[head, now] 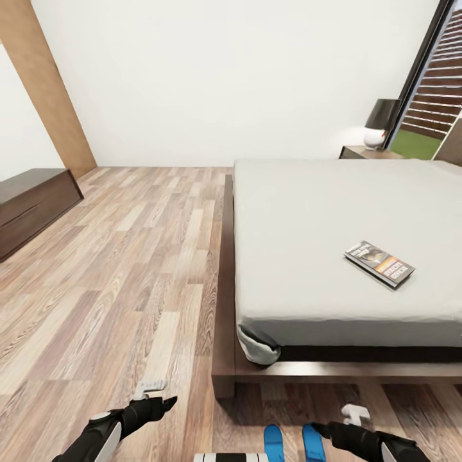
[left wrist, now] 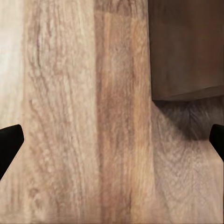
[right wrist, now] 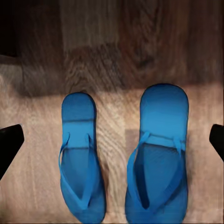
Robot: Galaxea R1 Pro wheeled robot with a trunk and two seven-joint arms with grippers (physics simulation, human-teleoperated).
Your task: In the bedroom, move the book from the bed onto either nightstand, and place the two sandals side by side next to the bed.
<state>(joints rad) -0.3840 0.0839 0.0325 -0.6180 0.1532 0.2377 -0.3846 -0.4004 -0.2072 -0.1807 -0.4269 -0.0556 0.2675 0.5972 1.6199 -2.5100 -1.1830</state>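
Observation:
The book (head: pixel 378 263), dark with an orange band, lies flat on the pale mattress of the bed (head: pixel 321 212), toward its near right part. Two blue sandals (head: pixel 274 443) (head: pixel 312 443) lie side by side on the floor just in front of the bed's foot. In the right wrist view both sandals (right wrist: pixel 81 158) (right wrist: pixel 158 158) sit between the wide-apart black fingertips of my right gripper (right wrist: pixel 112 140), which hangs open above them. My left gripper (head: pixel 165 403) hovers open over bare planks by the bed frame's corner (left wrist: pixel 186 46). A dark nightstand (head: pixel 366 152) stands at the bed's far side.
A black-shaded lamp (head: pixel 382 122) stands on the nightstand, beside a tall dark-framed window (head: pixel 436 83). A long low dark cabinet (head: pixel 32 205) lines the left wall. Wood-plank floor (head: pixel 128 269) stretches between cabinet and bed.

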